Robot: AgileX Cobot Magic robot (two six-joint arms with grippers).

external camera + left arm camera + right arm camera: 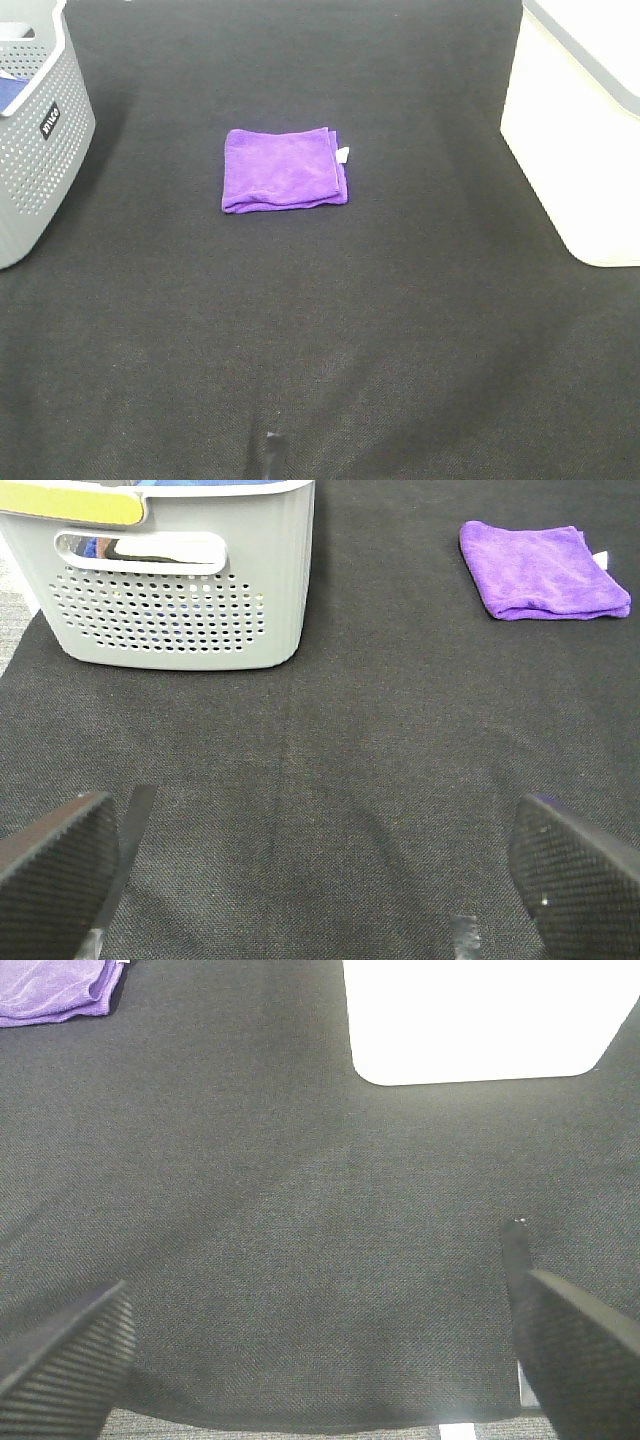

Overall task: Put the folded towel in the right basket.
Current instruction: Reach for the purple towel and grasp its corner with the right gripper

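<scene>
A dark woven mat covers the whole work surface, and both arms sit back at its near edge.

My right gripper hangs high over bare mat, jaws spread wide with nothing between them. The left gripper is the same, wide apart and empty, and its ribbed pads frame only mat.

Going outward from the right claw, the folded towel lies well ahead and across toward the left arm's side. The right wrist camera catches only one purple corner of it. From the left claw it also lies well ahead, but off toward the right arm's side, and it is whole in that view.

Taking the towel as my marker:
- The white basket stands well to its right.
- The grey basket stands well to its left.
- Neither basket touches it, and the towel sits a shade closer to the grey one.

The towel lies flat and is a little wider than it is deep, so its long axis runs basket to basket. Its white tag is on the edge facing the white basket, and the stacked edge faces the arms.

I judge the left arm marginally nearer. The right arm is still the natural one for this, since the drop is on its side. It must reach forward and inward, then close across the short dimension.
</scene>
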